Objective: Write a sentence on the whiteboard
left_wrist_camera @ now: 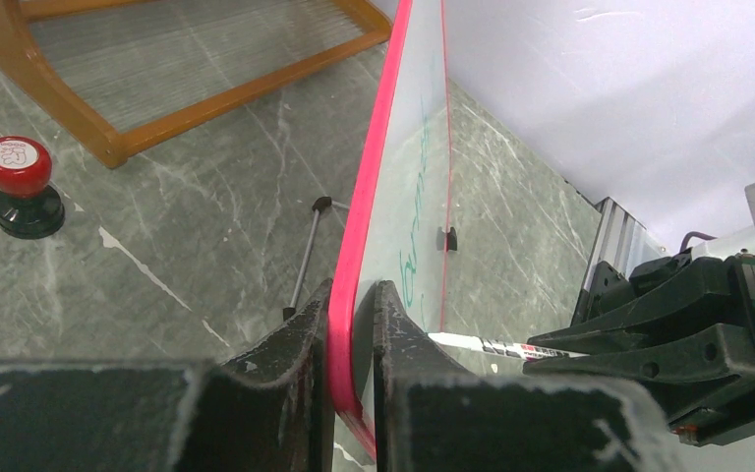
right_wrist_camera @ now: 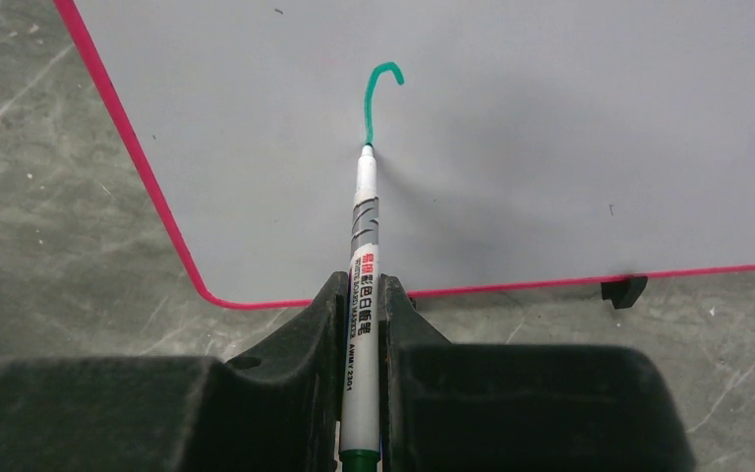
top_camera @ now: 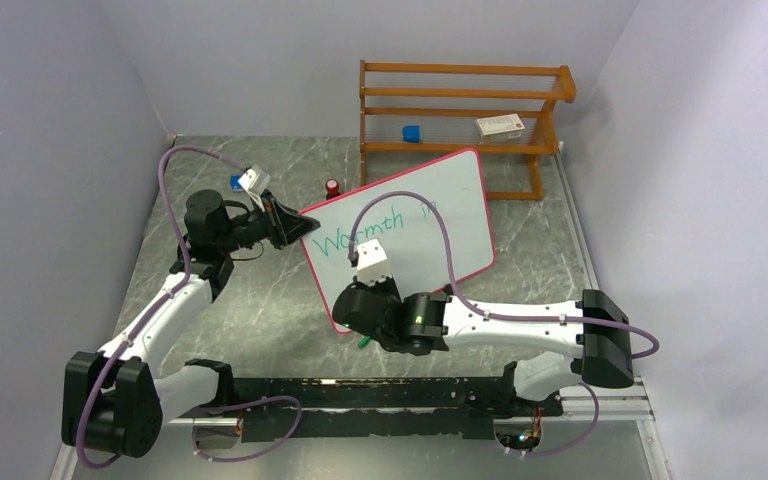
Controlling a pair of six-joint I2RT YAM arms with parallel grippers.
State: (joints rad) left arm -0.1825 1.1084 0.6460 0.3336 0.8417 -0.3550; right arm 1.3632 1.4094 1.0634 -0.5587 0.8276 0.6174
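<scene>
The whiteboard is found propped at a tilt near the middle of the grey-green marbled table, just in front of a wooden rack. Its pink-red frame is seen all round, and one small black foot is noted under the lower edge in the right wrist view.

The left gripper is placed at the board's left edge. In the left wrist view the fingers are drawn narrow, with the pink-red edge clamped between them.

The right gripper is positioned at the board's lower left corner. Its fingers are closed on a white marker with a green end, which is held lengthwise between them and pointed at the board. The tip is pressed against the white surface, at the lower end of a green hooked stroke.

Green handwriting reading "Warmth", followed by a few further marks that cannot be read, is recorded across the board face.

A red-topped knob on a black base is noted on the table behind the board. A small blue object and a white box are noted on the rack's shelf.
</scene>
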